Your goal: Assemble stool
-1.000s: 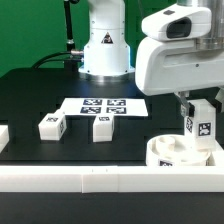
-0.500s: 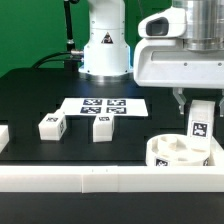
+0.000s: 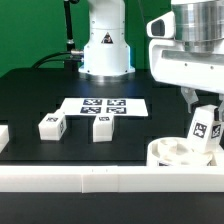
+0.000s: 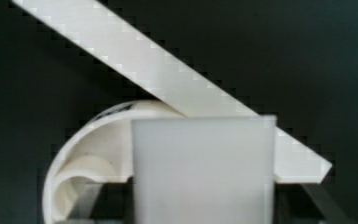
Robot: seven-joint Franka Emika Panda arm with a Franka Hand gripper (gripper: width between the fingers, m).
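The white round seat disc (image 3: 178,154) lies at the exterior view's right, against the front rail. My gripper (image 3: 203,112) is shut on a white block leg (image 3: 205,131) with a square tag, holding it slightly tilted over the disc's right edge. In the wrist view the leg (image 4: 201,165) fills the space between the jaws, with the seat disc (image 4: 91,150) behind it. Two more tagged legs (image 3: 51,126) (image 3: 101,127) lie on the black table at the left and middle.
The marker board (image 3: 103,105) lies flat on the table behind the loose legs. A long white rail (image 3: 100,179) runs along the front edge and shows as a diagonal rail (image 4: 149,60) in the wrist view. The robot base (image 3: 104,45) stands at the back.
My gripper has shifted slightly to the exterior view's right with the leg, which now tilts a little over the disc's right edge.
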